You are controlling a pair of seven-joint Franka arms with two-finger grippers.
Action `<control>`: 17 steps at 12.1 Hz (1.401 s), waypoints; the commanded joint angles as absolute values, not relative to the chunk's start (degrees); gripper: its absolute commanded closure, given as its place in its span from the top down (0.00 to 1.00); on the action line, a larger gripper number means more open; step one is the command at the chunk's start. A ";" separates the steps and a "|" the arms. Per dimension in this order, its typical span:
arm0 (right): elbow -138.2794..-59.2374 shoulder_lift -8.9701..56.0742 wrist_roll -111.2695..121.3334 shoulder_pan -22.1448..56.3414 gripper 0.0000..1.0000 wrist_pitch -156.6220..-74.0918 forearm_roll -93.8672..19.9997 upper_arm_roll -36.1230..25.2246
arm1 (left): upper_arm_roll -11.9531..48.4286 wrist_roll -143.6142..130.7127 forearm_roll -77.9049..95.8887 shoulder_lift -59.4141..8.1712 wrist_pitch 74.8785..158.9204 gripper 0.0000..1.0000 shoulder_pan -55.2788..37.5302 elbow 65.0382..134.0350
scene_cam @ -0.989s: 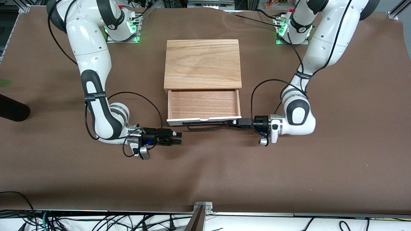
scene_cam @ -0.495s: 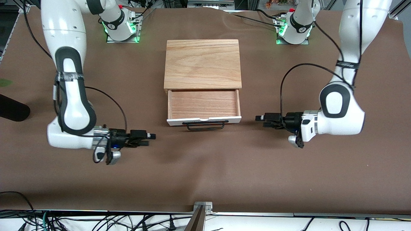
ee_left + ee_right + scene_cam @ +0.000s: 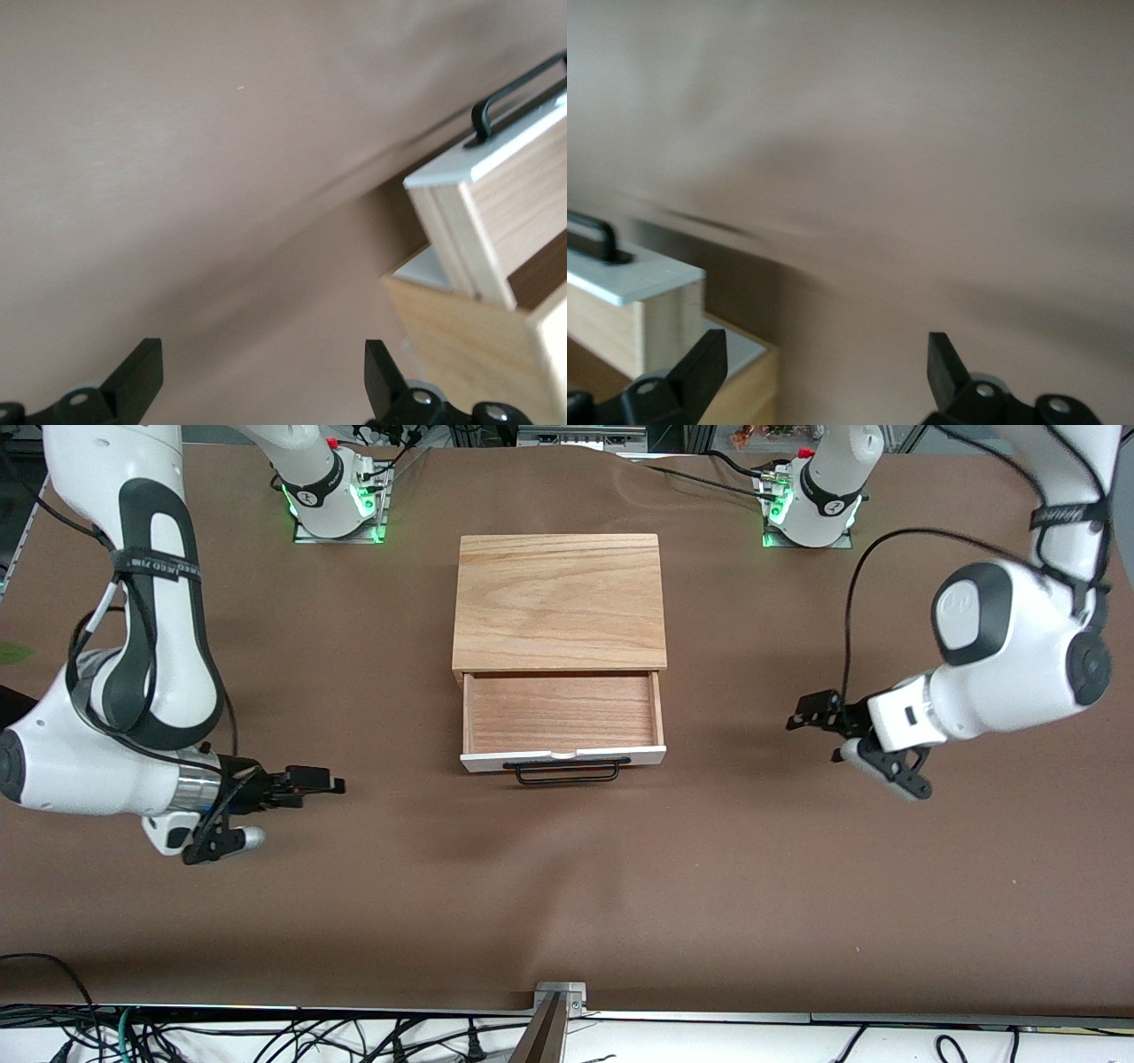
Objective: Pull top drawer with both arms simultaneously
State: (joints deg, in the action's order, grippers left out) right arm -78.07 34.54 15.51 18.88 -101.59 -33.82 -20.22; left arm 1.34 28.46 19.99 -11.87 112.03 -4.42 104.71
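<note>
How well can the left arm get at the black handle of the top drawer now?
Probably yes: the left pincer is open, and only bare table lies between it and the handle of the top drawer.

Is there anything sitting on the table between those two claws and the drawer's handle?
Nothing visible. Only bare brown tablecloth lies between the open left gripper, the open right gripper and the black handle of the pulled-out top drawer. Each gripper is out toward its own end of the table.
</note>
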 commanded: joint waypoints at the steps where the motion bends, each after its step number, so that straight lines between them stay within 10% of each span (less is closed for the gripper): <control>1: -79.28 29.80 1.11 21.43 1.00 -98.63 -22.37 -20.56 | 1.41 24.56 10.24 -2.48 108.04 0.96 -3.87 108.90; 13: -70.23 21.54 -1.58 23.12 1.00 -86.30 -6.23 -29.62 | -2.29 6.15 -0.53 -1.32 86.31 1.00 -4.04 94.39; 17: -74.07 13.91 -1.41 11.83 1.00 -87.63 -7.03 -19.74 | -2.37 6.15 -0.61 -1.76 86.22 1.00 -4.04 93.78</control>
